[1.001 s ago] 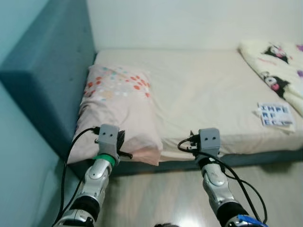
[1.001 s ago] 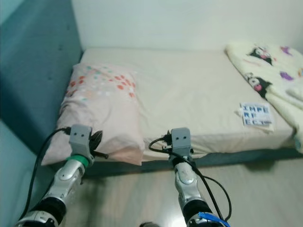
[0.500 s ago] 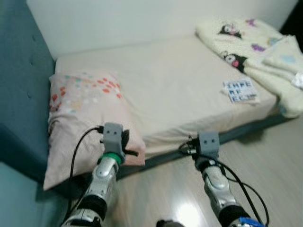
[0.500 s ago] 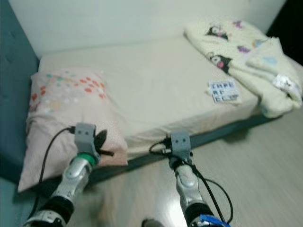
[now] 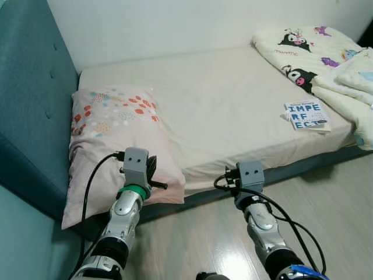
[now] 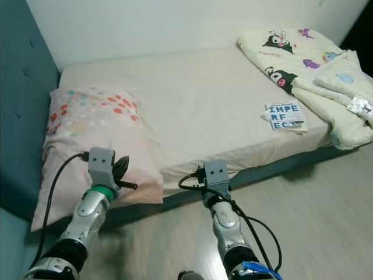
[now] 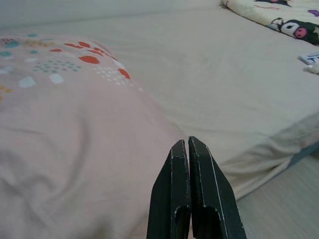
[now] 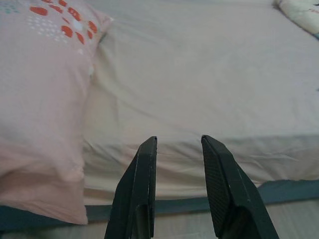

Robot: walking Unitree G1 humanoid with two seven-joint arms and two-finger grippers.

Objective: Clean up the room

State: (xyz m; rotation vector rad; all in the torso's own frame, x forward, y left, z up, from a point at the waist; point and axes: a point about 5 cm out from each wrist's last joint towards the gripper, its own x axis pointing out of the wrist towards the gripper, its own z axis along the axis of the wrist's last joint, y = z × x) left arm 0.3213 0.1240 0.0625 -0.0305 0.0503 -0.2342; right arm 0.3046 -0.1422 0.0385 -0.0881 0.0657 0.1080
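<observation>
A teal padded headboard (image 5: pixel 35 116) fills the left side of the frame, against a plain white wall (image 5: pixel 175 26) running along the top. Pale wood-look floor (image 5: pixel 326 204) spans the lower right, and a dark bed base (image 5: pixel 303 166) shows as a strip under the mattress edge.

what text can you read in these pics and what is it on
"IMPE / RF / ECT" in large blue letters on the book lying on the bed.
Small red writing on the blanket beside a cartoon figure: too small to read.
Fine print on the book's cover: too small to read.
</observation>
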